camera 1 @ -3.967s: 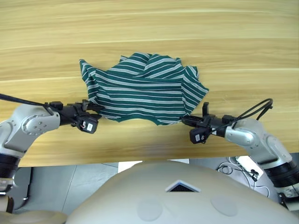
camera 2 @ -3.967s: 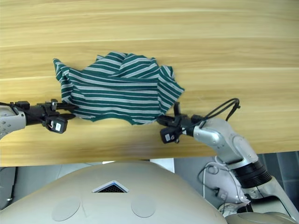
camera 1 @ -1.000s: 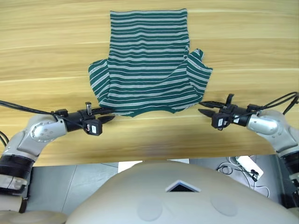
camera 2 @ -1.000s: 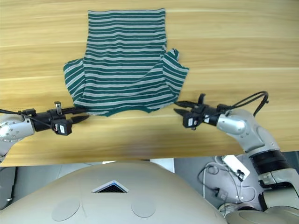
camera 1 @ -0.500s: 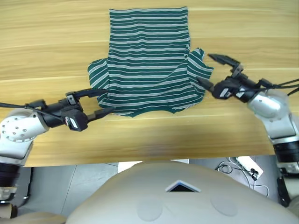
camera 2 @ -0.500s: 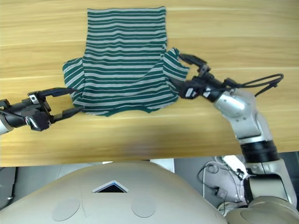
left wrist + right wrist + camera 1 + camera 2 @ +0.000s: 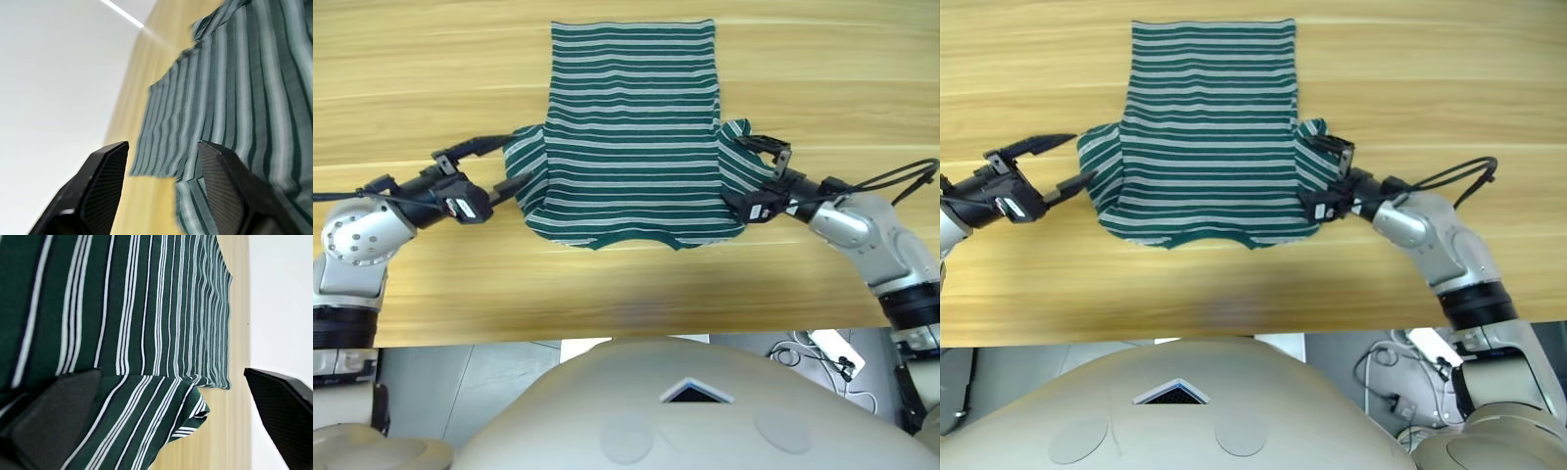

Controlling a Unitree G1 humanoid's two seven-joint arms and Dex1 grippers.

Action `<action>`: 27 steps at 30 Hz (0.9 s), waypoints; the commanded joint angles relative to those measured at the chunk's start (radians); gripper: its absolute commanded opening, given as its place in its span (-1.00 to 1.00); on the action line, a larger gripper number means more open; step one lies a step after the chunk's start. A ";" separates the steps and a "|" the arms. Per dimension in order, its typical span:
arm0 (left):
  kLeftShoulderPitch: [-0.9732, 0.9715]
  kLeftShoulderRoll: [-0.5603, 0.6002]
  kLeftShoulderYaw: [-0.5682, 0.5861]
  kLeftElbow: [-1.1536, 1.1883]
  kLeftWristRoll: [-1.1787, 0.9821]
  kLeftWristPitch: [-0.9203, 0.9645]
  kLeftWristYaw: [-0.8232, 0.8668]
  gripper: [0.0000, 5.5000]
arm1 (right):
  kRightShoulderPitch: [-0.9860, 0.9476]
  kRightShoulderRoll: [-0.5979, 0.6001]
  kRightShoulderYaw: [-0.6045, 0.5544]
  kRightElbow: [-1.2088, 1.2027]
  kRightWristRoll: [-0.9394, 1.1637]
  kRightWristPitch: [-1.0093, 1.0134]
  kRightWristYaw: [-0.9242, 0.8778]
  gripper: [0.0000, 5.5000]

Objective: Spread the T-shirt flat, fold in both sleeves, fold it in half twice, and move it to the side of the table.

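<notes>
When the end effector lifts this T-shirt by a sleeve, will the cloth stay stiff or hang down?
The T-shirt probably droops: its thin cloth wrinkles at the sleeves. It likely drags rather than slides, since it lies flat on the table.

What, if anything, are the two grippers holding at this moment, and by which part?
Nothing is held: the left gripper and the right gripper are both open, each poised at a sleeve of the T-shirt.

Bright even light, faint soft shadows, mild sheen on the table [image 7: 822, 59]
</notes>
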State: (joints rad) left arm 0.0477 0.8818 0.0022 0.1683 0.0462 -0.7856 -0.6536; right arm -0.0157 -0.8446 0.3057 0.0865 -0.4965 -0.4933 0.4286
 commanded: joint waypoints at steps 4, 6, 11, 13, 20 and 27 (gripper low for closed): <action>-0.048 -0.014 -0.007 0.072 0.097 -0.018 0.043 -0.04 | 0.147 -0.098 -0.066 -0.135 0.094 0.004 0.098 0.96; -0.036 -0.010 -0.022 0.067 0.102 -0.024 0.028 -0.04 | 0.101 -0.054 -0.096 -0.164 0.103 0.021 0.063 0.96; -0.015 0.004 -0.070 0.032 0.086 -0.030 -0.024 -0.04 | -0.086 0.176 -0.038 -0.229 0.092 0.073 0.004 0.96; -0.027 0.000 -0.084 0.029 0.095 -0.024 -0.031 -0.04 | -0.154 0.270 0.030 -0.210 0.034 0.089 -0.003 0.96; -0.122 -0.024 -0.107 0.085 0.287 -0.001 0.060 -0.04 | -0.304 0.515 0.289 0.101 -0.230 0.110 -0.090 0.96; -0.209 -0.057 -0.142 0.131 0.373 0.000 0.129 -0.04 | -0.366 0.603 0.374 0.318 -0.361 0.141 -0.245 0.96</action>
State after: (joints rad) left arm -0.1177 0.8358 -0.1182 0.2779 0.3838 -0.7929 -0.5434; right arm -0.3762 -0.2405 0.6569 0.3523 -0.8242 -0.3681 0.1863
